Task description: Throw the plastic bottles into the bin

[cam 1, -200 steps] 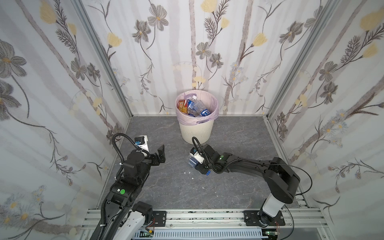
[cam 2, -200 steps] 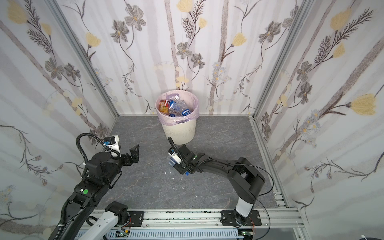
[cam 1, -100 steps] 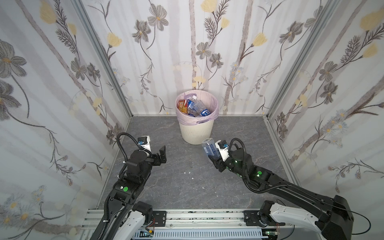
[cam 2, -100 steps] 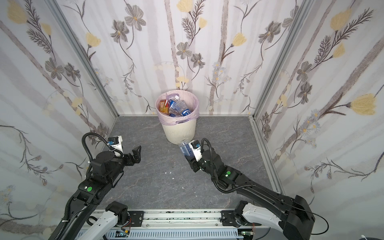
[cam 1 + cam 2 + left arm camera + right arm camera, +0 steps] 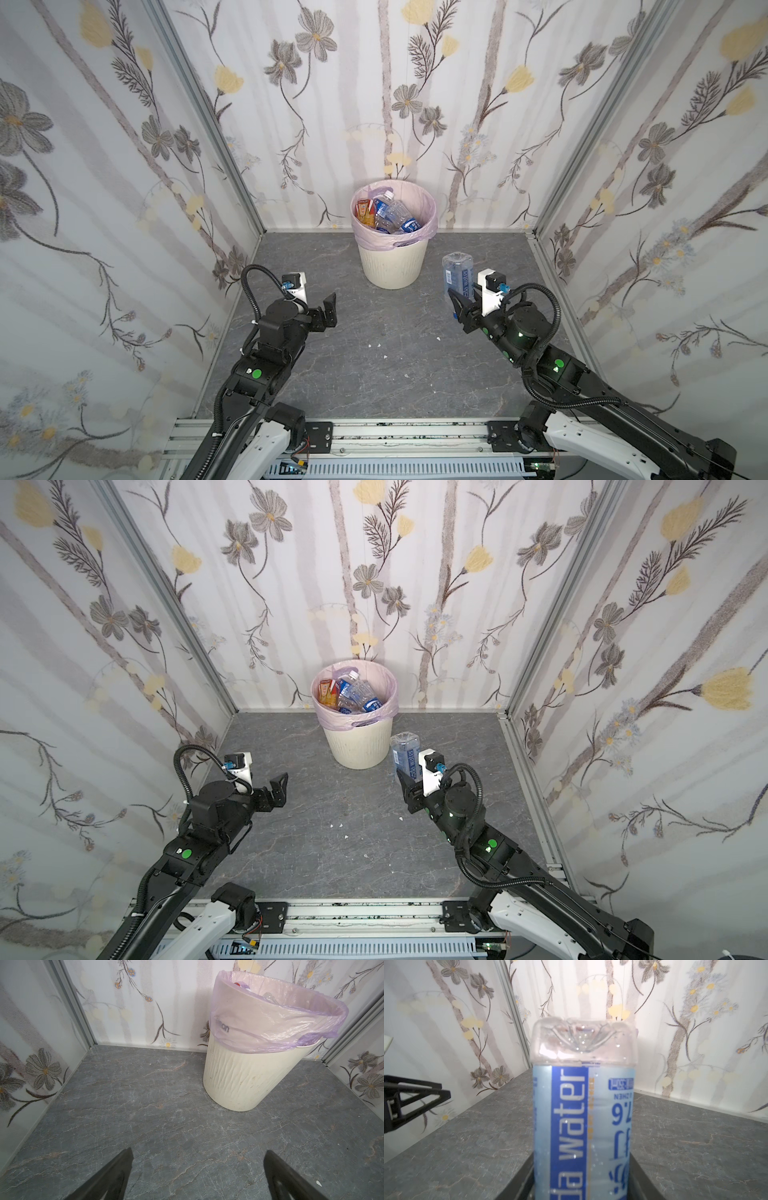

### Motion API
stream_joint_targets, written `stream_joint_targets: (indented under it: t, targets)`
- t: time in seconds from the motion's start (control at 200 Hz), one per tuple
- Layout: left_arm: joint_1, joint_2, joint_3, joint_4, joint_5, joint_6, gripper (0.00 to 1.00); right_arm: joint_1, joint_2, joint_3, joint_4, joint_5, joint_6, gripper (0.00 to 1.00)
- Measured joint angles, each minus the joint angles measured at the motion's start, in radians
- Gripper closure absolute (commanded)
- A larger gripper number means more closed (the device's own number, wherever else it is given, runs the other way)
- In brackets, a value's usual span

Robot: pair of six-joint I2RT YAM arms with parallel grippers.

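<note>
Now the right gripper [image 5: 460, 293] is clamped on a blue-labelled bottle [image 5: 457, 270], right of centre in both top views [image 5: 405, 750]. The bottle sticks up out of the jaws with its clear moulded base on top. It stands just to the right of the bin [image 5: 392, 266] and does not touch it. In the right wrist view the bottle [image 5: 583, 1115] fills the middle of the frame. The jaws press on both sides of its label at the bottom edge, and its cap is out of sight.

The bin sits at the centre, against the back wall in both top views [image 5: 357, 746]. A pink liner [image 5: 432, 216] is folded over its rim. Several bottles in the bin [image 5: 392, 216] lie heaped together, clear ones with blue labels beside an orange-labelled one.

The left gripper [image 5: 322, 309] hangs at the lower left of the top views with its jaws spread wide and nothing between them. In the left wrist view its two dark fingers [image 5: 116, 1172] frame bare grey floor [image 5: 166, 1105], and the bin [image 5: 249, 1080] is at the upper right. A few white scraps [image 5: 378, 345] dot the floor between the arms.
</note>
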Motion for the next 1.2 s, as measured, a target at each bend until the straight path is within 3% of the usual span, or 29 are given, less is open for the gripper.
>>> stream_joint_targets:
  t: [0.12, 0.205, 0.36, 0.46, 0.6, 0.869, 1.199]
  targets:
    - [0.000, 0.007, 0.000, 0.007, 0.018, 0.000, 0.00, -0.115, 0.201, 0.267, -0.019, -0.090, -0.023, 0.48]
    - [0.000, 0.006, -0.009, 0.023, 0.026, 0.001, 0.00, -0.182, 0.403, 0.514, 0.005, -0.177, -0.043, 0.41]
    - [0.000, 0.027, -0.011, 0.037, 0.049, 0.003, 0.00, -0.266, 0.903, 1.091, -0.068, -0.334, -0.070, 0.24]
    - [0.000, 0.026, -0.013, 0.037, 0.061, 0.003, 0.00, -0.286, 1.036, 1.263, -0.196, -0.387, -0.071, 0.17]
    - [0.000, 0.015, -0.013, 0.040, 0.062, 0.003, 0.00, -0.285, 0.930, 1.089, -0.187, -0.416, -0.079, 0.10]
    - [0.000, 0.119, 0.007, 0.069, 0.001, -0.007, 0.00, -0.311, 0.610, 0.706, -0.102, -0.383, -0.089, 0.09]
    - [0.004, 0.183, -0.101, 0.309, -0.101, -0.011, 0.00, -0.382, 0.326, 0.343, -0.031, -0.273, -0.105, 0.00]
